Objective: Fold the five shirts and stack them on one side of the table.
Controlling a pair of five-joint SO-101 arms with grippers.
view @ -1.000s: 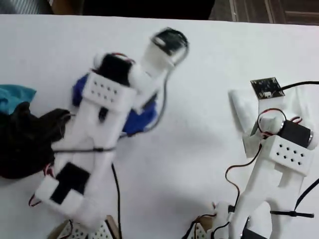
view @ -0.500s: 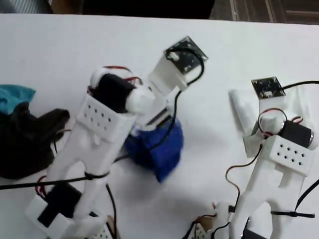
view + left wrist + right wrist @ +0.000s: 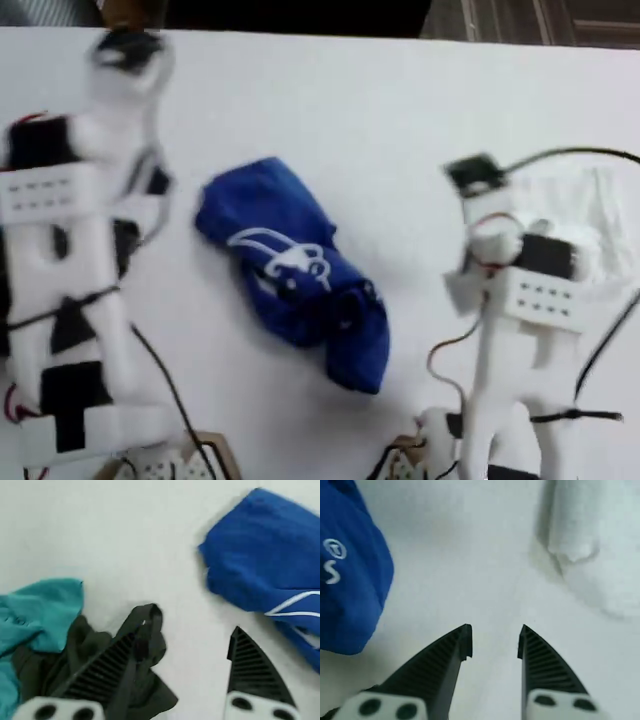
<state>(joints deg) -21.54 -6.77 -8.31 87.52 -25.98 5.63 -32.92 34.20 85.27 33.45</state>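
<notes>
Our blue shirt [image 3: 290, 270] lies bunched up in the middle of the table [image 3: 420, 110], between our left gripper [image 3: 187, 635] and right gripper [image 3: 493, 630], both open and holding nothing, so we think we must grab it next and spread it flat.

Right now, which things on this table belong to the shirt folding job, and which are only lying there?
Belong to the job:
- blue shirt, crumpled mid-table
- teal shirt
- dark shirt, touching the teal one
- white shirt, by the right arm

Only lying there:
- black cable
- the table, merely the work surface
</notes>
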